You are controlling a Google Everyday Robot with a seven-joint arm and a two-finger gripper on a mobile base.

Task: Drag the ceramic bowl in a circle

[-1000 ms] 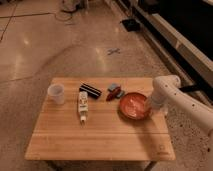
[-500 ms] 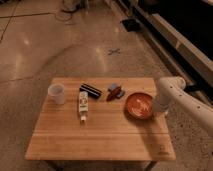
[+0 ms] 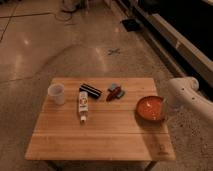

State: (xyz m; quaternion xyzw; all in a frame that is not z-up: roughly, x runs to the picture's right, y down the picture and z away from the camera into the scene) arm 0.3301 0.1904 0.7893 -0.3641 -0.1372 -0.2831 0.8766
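on the pale wooden plank worktop (image 3: pixel 100 137) a small translucent white cup (image 3: pixel 56 93) stands at the left, then a flat black bar (image 3: pixel 90 90), a white tube (image 3: pixel 83 106) lying down, and small red and grey bits (image 3: pixel 115 93) too blurred to name. the glossy, round, shallow orange-red ceramic bowl (image 3: pixel 150 108) sits near the right edge. the claw (image 3: pixel 164 104) is at its right rim; whether it grips cannot be told

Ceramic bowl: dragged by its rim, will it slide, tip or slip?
Wide and shallow, the ceramic bowl likely tips rather than slides flat. Its glossy glaze may slip from the gripper, at its right rim. Near the right edge of the table, a fall would probably break it.
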